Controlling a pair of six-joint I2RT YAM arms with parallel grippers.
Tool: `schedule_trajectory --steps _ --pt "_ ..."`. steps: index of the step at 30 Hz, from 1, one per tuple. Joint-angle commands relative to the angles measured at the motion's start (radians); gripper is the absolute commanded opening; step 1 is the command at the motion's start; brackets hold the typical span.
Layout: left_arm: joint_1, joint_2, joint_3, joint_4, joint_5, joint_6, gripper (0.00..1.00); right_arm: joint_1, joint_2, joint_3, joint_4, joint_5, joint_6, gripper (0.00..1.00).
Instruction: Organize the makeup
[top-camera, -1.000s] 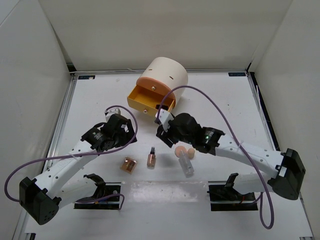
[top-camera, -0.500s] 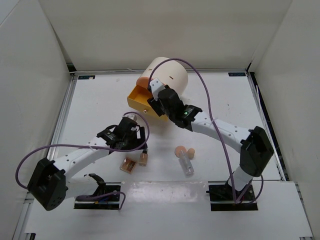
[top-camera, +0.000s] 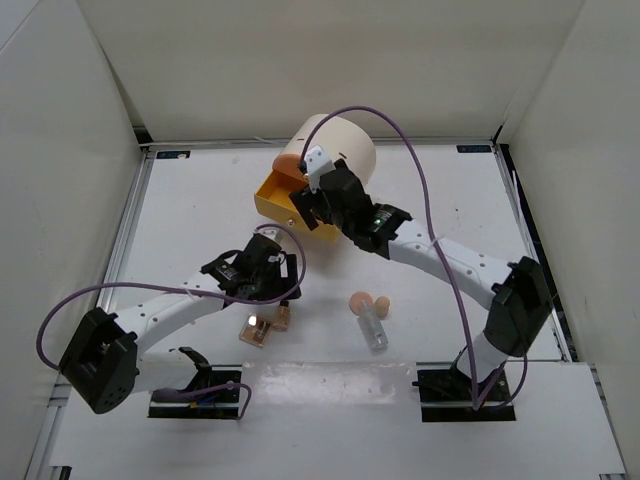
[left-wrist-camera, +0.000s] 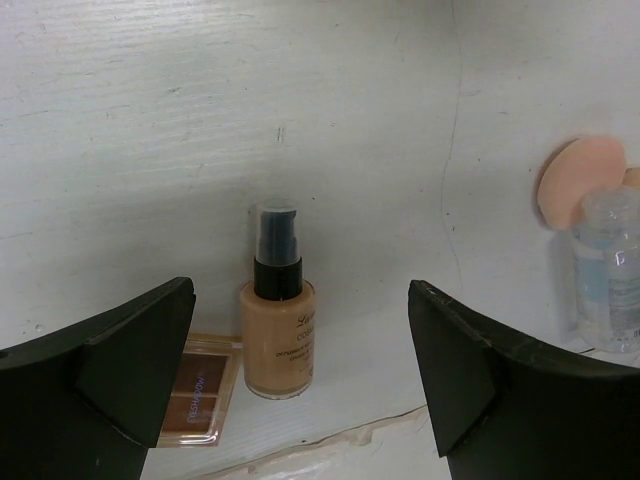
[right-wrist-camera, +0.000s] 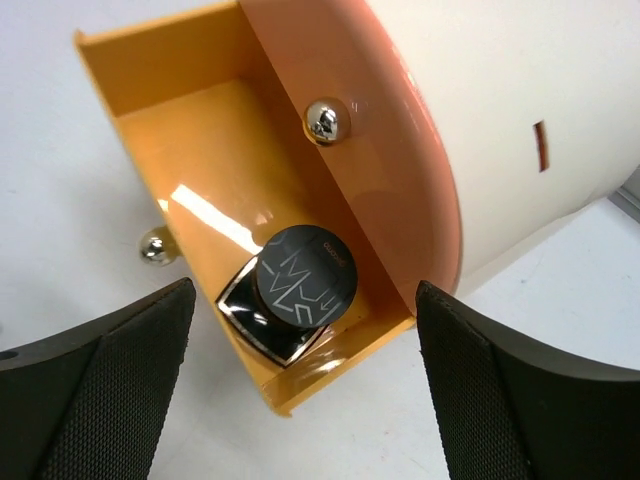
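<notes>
My left gripper (top-camera: 279, 296) is open and empty, just behind a tan foundation bottle (top-camera: 283, 318) that lies on its side next to a rose-gold eyeshadow palette (top-camera: 253, 331). In the left wrist view the bottle (left-wrist-camera: 278, 335) lies ahead between the open fingers (left-wrist-camera: 130, 350), with the palette (left-wrist-camera: 200, 400) to its left. My right gripper (top-camera: 306, 203) is open and empty above the open yellow drawer (top-camera: 270, 200). In the right wrist view a round dark compact (right-wrist-camera: 305, 278) lies on a black square compact (right-wrist-camera: 262, 328) in the drawer (right-wrist-camera: 170, 130). Two peach sponges (top-camera: 363, 301) and a clear tube (top-camera: 374, 331) lie on the table.
The cream cylinder box (top-camera: 340, 148) stands at the back centre, its drawer pulled out toward the left front. In the left wrist view a sponge (left-wrist-camera: 580, 180) and the clear tube (left-wrist-camera: 612, 285) are at the right. White walls enclose the table.
My right arm swung from beside the sponges up to the drawer. My left gripper moved right and forward to the foundation bottle, which now lies closer to the palette.
</notes>
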Motion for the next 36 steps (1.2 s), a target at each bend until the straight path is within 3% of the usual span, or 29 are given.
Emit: schedule_trajectory --steps 1,8,17,25,26,29,34,36 --pt "-0.009 0.007 0.003 0.018 0.006 0.004 0.98 0.002 -0.133 0.007 0.014 -0.061 0.027 0.92" --pt "-0.027 0.017 -0.003 0.012 0.003 0.001 0.98 -0.002 -0.342 -0.140 0.024 -0.018 0.061 0.95" --pt "-0.099 0.063 -0.046 -0.019 -0.017 -0.033 0.86 -0.038 -0.581 -0.318 -0.145 0.282 0.175 0.99" --pt "-0.139 0.118 0.015 -0.034 -0.111 -0.053 0.44 -0.072 -0.667 -0.401 -0.216 0.283 0.273 0.99" --pt "-0.139 0.130 0.022 -0.043 -0.131 -0.062 0.30 -0.072 -0.667 -0.399 -0.228 0.283 0.276 0.99" --pt "-0.142 0.142 0.074 -0.086 -0.171 -0.082 0.10 -0.075 -0.667 -0.386 -0.246 0.301 0.285 0.99" --pt "-0.157 0.035 0.191 -0.154 -0.238 -0.077 0.10 -0.072 -0.673 -0.393 -0.222 0.319 0.273 0.99" --pt "-0.159 -0.047 0.224 -0.160 -0.325 -0.091 0.09 -0.075 -0.673 -0.392 -0.222 0.319 0.273 0.99"
